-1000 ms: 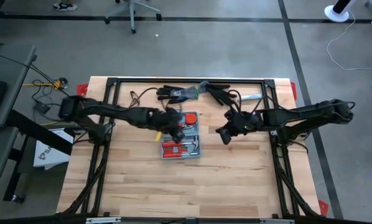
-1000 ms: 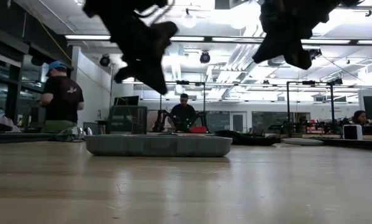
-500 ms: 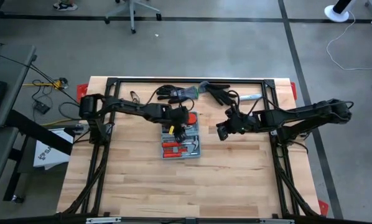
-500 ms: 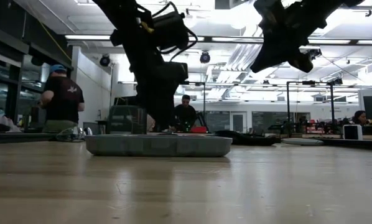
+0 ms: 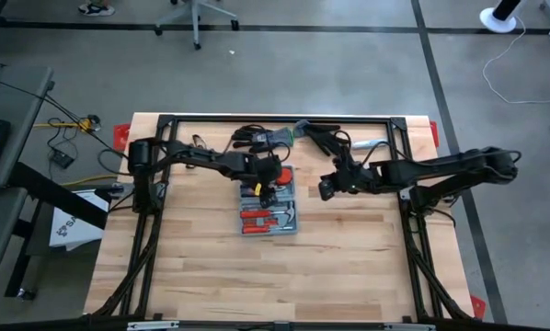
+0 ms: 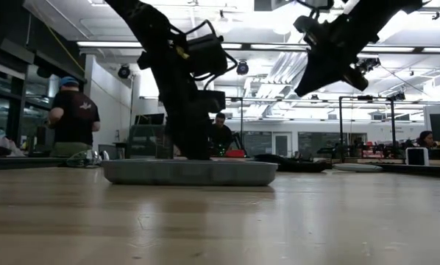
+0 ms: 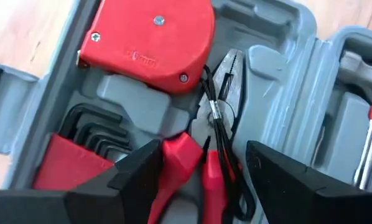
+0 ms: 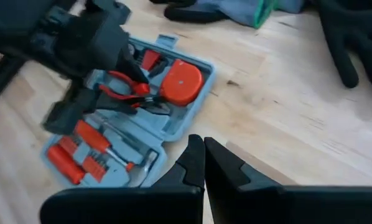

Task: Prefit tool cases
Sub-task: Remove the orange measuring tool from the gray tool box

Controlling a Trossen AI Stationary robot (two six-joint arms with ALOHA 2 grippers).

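Grey-blue tool case (image 5: 268, 201) lies open and flat near the middle of the wooden table (image 5: 349, 267), lid side toward the far edge.

Done so far, as far as I can judge:
- red tape measure (image 7: 148, 40) seated in its pocket
- hex keys (image 7: 89, 138) in their red holder
- red-handled pliers (image 7: 204, 149) lying in their recess, black cord looped over them
- screwdrivers (image 8: 86, 140) and bits in the other half

Left gripper (image 7: 201, 186) hovers right over the pliers, fingers spread wide either side of the handles, nothing held. Reads like the lead-in to a grasp, though I can't tell if the pliers are pressed fully home.

Right gripper (image 8: 203, 163) is fingers together, empty, above bare table just beside the case on the right arm's side. Waiting.

Left to do, my guess: confirm pliers seated, tuck the cord, then close the lid.

Change over the last second: left arm came down into the top half of the case; its fingers went from closed to wide. Right gripper drifted slightly toward the far edge, fingers unchanged. Case has not moved. Black gloves (image 5: 326, 140) at the far edge untouched.
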